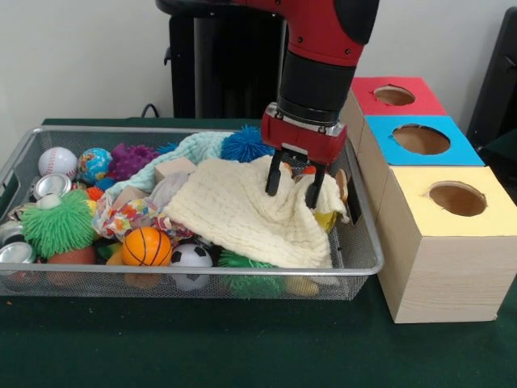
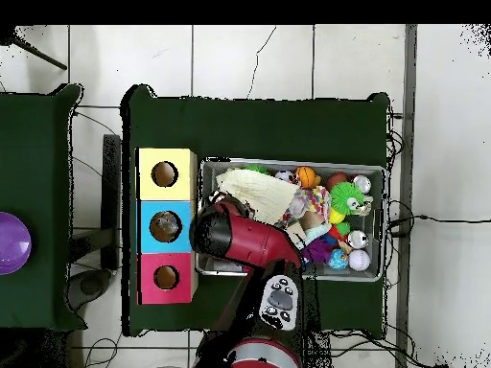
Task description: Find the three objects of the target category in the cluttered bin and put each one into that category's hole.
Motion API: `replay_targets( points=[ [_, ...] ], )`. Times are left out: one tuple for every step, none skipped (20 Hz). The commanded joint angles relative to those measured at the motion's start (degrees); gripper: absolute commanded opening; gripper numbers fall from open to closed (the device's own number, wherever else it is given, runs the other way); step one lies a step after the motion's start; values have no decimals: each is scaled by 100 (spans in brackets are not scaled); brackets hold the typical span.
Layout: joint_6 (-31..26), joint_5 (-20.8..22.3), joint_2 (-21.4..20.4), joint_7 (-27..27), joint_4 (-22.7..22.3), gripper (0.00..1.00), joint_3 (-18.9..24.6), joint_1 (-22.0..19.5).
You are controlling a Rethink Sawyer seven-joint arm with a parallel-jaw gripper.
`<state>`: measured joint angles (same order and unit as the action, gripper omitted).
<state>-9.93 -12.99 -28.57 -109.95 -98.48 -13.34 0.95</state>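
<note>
Hanging over the right end of the bin in the front view, the gripper points straight down with its two black fingers spread apart, their tips pressed into the top edge of a cream waffle-weave cloth. Nothing is clamped between the jaws; a bit of orange shows in the gap between them, but what it belongs to cannot be told.

The cloth is draped across the middle and right of the bin and hides whatever lies under it. Just left of the cloth, well left of the jaws, a crumpled, glossy, see-through patch looks like one of the clear plastic objects, though its outline is hard to make out. No other clear plastic piece can be picked out with certainty.

Around it lie a baseball, a globe ball, a green spiky ball, a small basketball, a soccer ball and a blue spiky ball.

Beside the bin stand three boxes with round holes: red, blue and yellow.

In the overhead view the arm covers the bin's end nearest the boxes.
</note>
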Motion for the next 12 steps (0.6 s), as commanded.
replay_targets(
  points=[
    [-744,140,-566,-554,-251,100,257,-151],
    [-1017,126,-720,-461,-202,100,321,-216],
    [-1107,133,-787,-391,-207,100,398,-294],
    [-1339,119,-909,-306,-174,100,473,-372],
    [-1436,120,-974,-260,-159,100,514,-413],
    [-1560,141,-1074,-195,-174,100,529,-461],
    [-1618,171,-1137,-166,-200,100,511,-472],
    [-1729,214,-1208,-153,-162,100,416,-441],
    [-1795,233,-1247,-153,-155,100,392,-444],
    [-1875,280,-1317,-119,-148,100,355,-450],
    [-1909,317,-1355,-97,-153,100,339,-458],
    [-1943,354,-1394,-75,-159,100,322,-467]
  ],
)
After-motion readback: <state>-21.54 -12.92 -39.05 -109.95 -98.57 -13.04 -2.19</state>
